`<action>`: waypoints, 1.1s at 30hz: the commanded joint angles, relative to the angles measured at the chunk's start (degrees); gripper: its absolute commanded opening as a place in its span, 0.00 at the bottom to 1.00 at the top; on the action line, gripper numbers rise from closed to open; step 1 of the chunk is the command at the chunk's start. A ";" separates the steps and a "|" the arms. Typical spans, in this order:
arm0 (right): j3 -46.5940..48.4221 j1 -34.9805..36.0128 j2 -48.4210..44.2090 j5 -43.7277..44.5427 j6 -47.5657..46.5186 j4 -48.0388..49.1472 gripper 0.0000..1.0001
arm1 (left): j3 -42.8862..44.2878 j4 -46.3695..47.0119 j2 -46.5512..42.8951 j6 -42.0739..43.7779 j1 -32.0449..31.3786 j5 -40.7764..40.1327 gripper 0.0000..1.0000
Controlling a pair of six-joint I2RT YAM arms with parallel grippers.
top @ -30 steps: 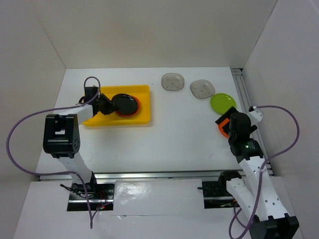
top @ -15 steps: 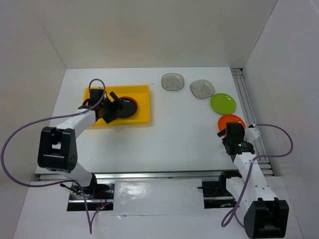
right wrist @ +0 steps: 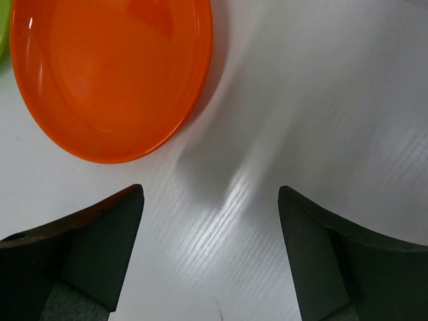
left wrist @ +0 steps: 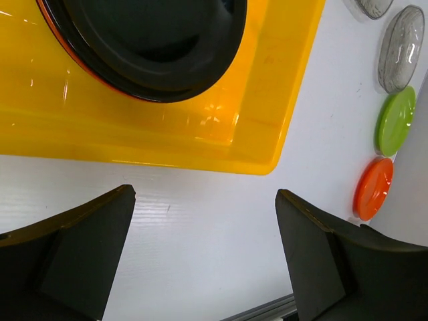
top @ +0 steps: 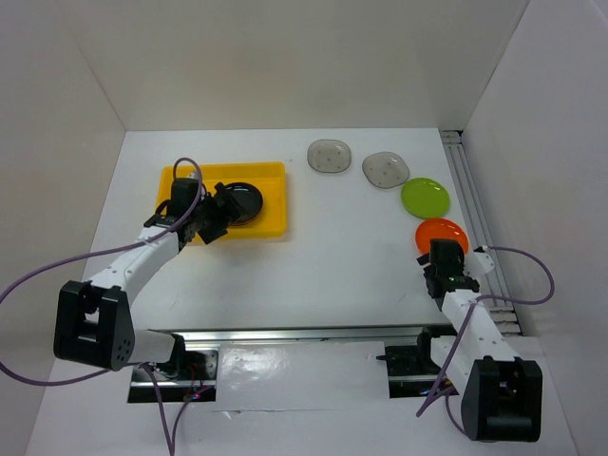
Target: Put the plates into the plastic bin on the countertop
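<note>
Your white countertop (top: 342, 271) carries the yellow plastic bin (top: 275, 217) at the left, long axis running left to right. In it lies a black plate (top: 242, 199), seemingly stacked on an orange-red plate (left wrist: 60, 43). A grey plate (top: 330, 155), a second grey plate (top: 385, 169), a green plate (top: 425, 196) and an orange plate (top: 441, 232) trail down the right side. Your left gripper (left wrist: 204, 200) gapes wide and empty just off the bin's rim; your right gripper (right wrist: 210, 194) stands wide, empty, just short of the orange plate
</note>
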 commanded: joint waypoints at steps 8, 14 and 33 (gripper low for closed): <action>-1.58 -0.89 5.32 2.42 4.89 9.54 0.86 | -1.10 0.71 -5.91 2.39 -1.84 1.33 1.00; -4.12 -0.89 -0.55 2.42 7.43 12.35 0.88 | -3.04 2.73 -6.43 2.40 -1.84 3.79 1.00; -2.11 -1.94 13.32 2.16 14.47 14.73 0.81 | -4.63 4.41 -7.58 2.93 -1.84 5.99 1.00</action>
